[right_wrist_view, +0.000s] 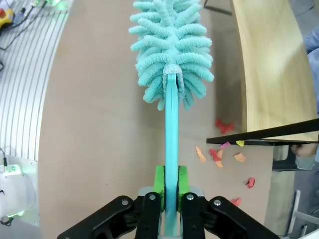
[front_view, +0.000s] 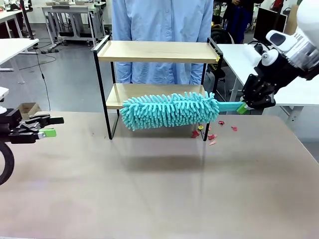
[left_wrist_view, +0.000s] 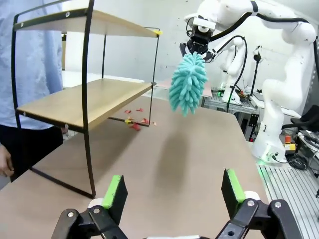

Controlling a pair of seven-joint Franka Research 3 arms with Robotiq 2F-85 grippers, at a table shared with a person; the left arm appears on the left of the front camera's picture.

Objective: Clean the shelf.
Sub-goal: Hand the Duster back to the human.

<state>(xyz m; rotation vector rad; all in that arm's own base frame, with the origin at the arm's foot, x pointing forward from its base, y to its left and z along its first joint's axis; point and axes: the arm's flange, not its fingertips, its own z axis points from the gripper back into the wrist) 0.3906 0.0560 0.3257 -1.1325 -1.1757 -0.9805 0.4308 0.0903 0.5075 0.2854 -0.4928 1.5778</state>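
The shelf (front_view: pixel 159 51) is a two-tier rack of light wood boards in a thin black frame, standing at the table's far middle; it appears too in the left wrist view (left_wrist_view: pixel 84 102) and the right wrist view (right_wrist_view: pixel 269 74). My right gripper (front_view: pixel 242 107) is shut on the handle of a teal fluffy duster (front_view: pixel 169 110), whose head hangs in front of the lower board. The duster (right_wrist_view: pixel 172 45) runs straight out from the green pads (right_wrist_view: pixel 159 180). My left gripper (front_view: pixel 47 127) stands open and empty over the table's left edge, its fingers (left_wrist_view: pixel 115 191) wide apart.
Small red, pink and yellow scraps (front_view: pixel 214 132) lie on the table by the rack's right foot, also scraps (right_wrist_view: pixel 219 152) beside the frame. A person in a light blue shirt (front_view: pixel 162 20) stands behind the rack. White tables (front_view: pixel 294 89) stand at the sides.
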